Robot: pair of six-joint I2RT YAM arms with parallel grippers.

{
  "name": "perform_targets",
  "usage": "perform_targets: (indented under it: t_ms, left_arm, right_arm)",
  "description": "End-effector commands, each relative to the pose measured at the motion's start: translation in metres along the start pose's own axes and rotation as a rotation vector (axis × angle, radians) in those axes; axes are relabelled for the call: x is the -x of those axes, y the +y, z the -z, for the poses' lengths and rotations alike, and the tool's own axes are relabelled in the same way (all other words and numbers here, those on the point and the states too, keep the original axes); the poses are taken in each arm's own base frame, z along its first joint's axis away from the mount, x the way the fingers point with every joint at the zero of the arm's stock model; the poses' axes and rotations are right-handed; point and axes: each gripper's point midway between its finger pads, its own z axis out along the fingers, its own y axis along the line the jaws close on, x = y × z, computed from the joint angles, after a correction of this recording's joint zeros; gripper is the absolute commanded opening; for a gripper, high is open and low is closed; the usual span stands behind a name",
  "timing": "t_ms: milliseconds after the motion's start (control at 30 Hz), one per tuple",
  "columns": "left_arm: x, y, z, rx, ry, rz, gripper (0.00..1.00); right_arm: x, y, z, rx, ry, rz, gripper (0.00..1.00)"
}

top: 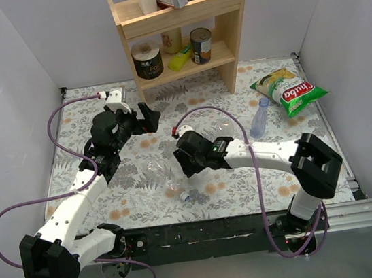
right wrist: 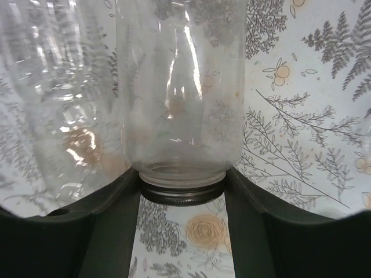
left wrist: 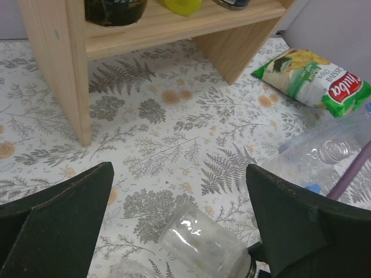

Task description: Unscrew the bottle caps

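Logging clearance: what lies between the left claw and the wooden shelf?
Only bare floral tablecloth lies between left claw and wooden shelf, per the left wrist view.

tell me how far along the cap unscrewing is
Done: one clear bottle shows a bare threaded neck, with a blue cap lying beside it. In hand: the right tool is clamped on the black lid of the wide-mouthed bottle; the left tool hangs open. Left: at least the blue-tinted bottle by the chips bag, away from both tools.
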Motion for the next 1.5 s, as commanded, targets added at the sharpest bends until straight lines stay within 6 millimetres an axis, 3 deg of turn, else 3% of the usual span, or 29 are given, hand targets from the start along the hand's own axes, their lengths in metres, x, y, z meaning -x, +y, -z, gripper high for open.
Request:
perform_targets:
  t_ms: [0,200,333,367,500,600,733,900,1033,1300,1467]
  left_arm:
    - [0.015,-0.026,0.004,-0.141,-0.033,-0.022,0.98]
    - [0.008,-0.060,0.014,-0.349,0.003,-0.073,0.98]
    - [-0.006,-0.093,0.031,-0.592,0.058,-0.147,0.98]
    - [-0.014,-0.111,0.047,-0.742,0.100,-0.165,0.98]
    - [-0.035,-0.136,0.079,-1.017,0.208,-0.176,0.98]
    - [-0.039,-0.147,0.096,-1.125,0.253,-0.182,0.98]
    - [-0.064,-0.145,0.109,-1.154,0.366,-0.145,0.98]
    - [-0.089,-0.159,0.126,-1.192,0.429,-0.163,0.98]
    - [-0.122,-0.169,0.132,-1.165,0.536,-0.206,0.98]
    - [-0.133,-0.186,0.153,-1.260,0.604,-0.203,0.98]
    - [-0.152,-0.190,0.157,-1.255,0.684,-0.214,0.98]
  right_arm:
    - [0.060,0.006,0.073,0.151,-0.110,0.047,0.27]
    - [0.045,-0.013,0.123,0.362,0.033,0.052,0.22]
    - [0.028,-0.010,0.150,0.497,0.139,0.086,0.22]
    - [0.023,-0.008,0.154,0.524,0.161,0.093,0.22]
    - [0.003,0.002,0.179,0.717,0.242,0.101,0.22]
    - [-0.010,0.009,0.190,0.806,0.267,0.080,0.21]
    - [-0.017,0.018,0.202,0.907,0.261,0.058,0.21]
    - [-0.030,0.027,0.213,1.014,0.291,0.014,0.21]
    - [-0.033,0.031,0.219,1.064,0.297,-0.003,0.21]
    - [-0.043,0.032,0.220,1.106,0.323,-0.033,0.20]
    - [-0.046,0.032,0.219,1.115,0.338,-0.048,0.20]
